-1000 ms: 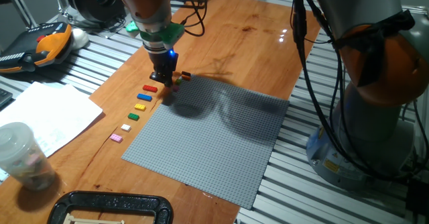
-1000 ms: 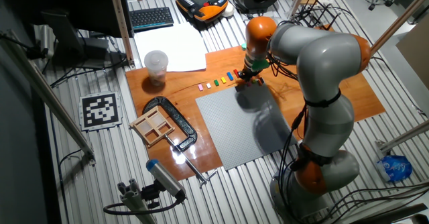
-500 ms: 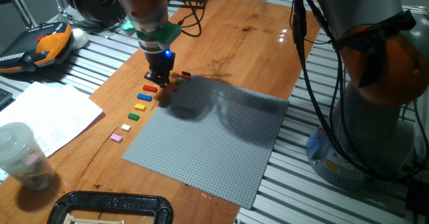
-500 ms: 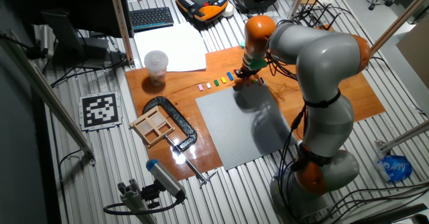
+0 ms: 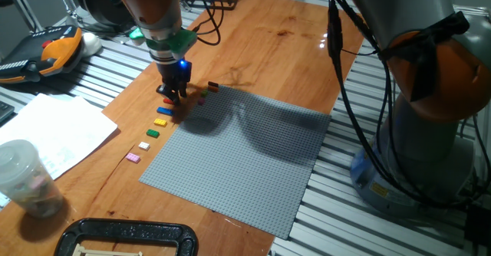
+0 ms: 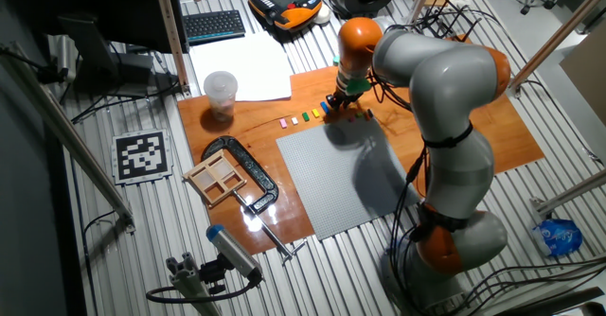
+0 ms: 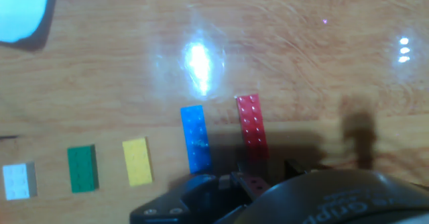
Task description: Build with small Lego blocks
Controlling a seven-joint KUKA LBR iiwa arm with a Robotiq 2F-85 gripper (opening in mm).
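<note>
A row of small Lego blocks lies on the wooden table left of the grey baseplate: red, blue, yellow, green, white and, farthest along, pink. A dark brown block and a few tiny ones sit by the plate's far corner. My gripper hangs low over the red end of the row. In the hand view its fingertips are in shadow, with a small dark reddish piece between them.
A plastic cup and white paper lie to the left. A black clamp lies at the near edge and an orange teach pendant at the far left. The robot's base and cables stand right of the plate.
My gripper has moved left, from the tiny blocks at the plate's corner to above the red end of the row. The blocks have not moved.
</note>
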